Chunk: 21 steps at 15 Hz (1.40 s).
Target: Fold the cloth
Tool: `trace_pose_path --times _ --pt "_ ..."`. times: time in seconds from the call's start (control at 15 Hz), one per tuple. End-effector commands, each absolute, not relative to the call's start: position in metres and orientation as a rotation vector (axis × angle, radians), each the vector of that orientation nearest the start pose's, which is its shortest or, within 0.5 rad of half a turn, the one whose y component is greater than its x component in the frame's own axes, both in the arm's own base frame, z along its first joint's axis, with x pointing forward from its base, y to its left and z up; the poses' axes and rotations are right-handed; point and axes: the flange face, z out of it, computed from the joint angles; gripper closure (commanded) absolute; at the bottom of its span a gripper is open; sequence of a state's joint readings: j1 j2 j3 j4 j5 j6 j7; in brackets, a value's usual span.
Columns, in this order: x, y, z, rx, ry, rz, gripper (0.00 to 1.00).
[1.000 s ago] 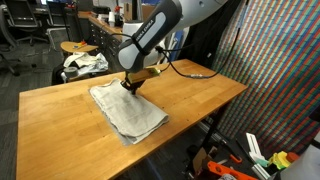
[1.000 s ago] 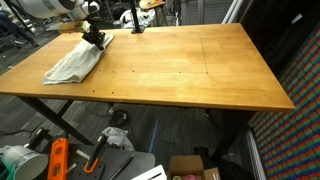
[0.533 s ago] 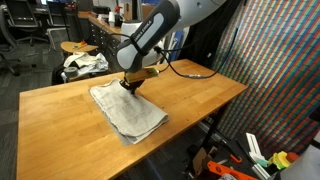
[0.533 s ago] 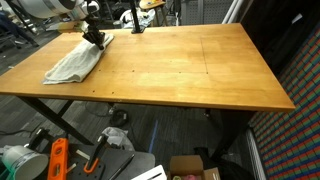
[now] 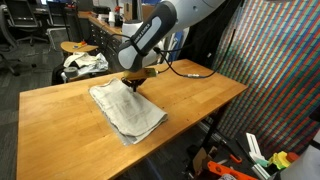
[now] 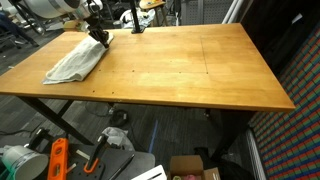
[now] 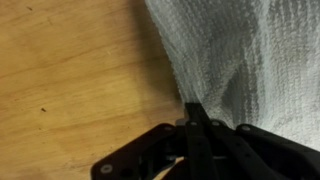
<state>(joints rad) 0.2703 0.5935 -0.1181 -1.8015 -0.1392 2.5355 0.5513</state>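
Saw wooden table (image 5: pixel 55 115) (image 6: pixel 190 65) spanning most of both exterior views. Found arm (image 5: pixel 150 35) entering from upper right of an exterior view, bent down toward frame centre. Spotted the cloth (image 5: pixel 128 112) lying flat and wrinkled on the table, just below centre. In an exterior view, found the cloth (image 6: pixel 75 63) at upper left, near the table's left edge. Noted patterned fabric bundle (image 5: pixel 85 62) off the table at upper left, well apart from the cloth. Caught gripper (image 5: pixel 133 86) (image 6: pixel 100 38) at the cloth's upper corner, jaws pressed together, pinching the fabric. Checked in wrist view: gripper (image 7: pixel 192 112) at lower centre, the cloth (image 7: pixel 245 50) filling upper right and tenting up to the tips, bare wood on the left.
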Motion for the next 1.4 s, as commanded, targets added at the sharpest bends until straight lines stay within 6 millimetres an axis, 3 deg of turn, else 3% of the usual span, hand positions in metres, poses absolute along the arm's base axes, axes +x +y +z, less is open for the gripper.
trace_pose_path --times 0.0,0.2,0.27,0.33,0.53,0.73,1.0,1.33 --pt "0.671 0.104 0.234 -3.190 0.540 -0.345 0.97" --pt "0.672 0.094 0.236 -3.165 0.613 -0.326 0.98" --pt "0.671 0.092 0.238 -3.152 0.618 -0.292 0.89" --pt "0.669 0.089 0.242 -3.134 0.623 -0.268 0.72" --pt "0.661 0.064 0.259 -3.054 0.595 -0.231 0.53" --pt "0.652 0.046 0.290 -2.978 0.565 -0.263 0.30" --pt "0.638 0.037 0.332 -3.000 0.438 -0.265 0.01" --pt "0.603 0.071 0.370 -3.118 0.312 -0.160 0.00"
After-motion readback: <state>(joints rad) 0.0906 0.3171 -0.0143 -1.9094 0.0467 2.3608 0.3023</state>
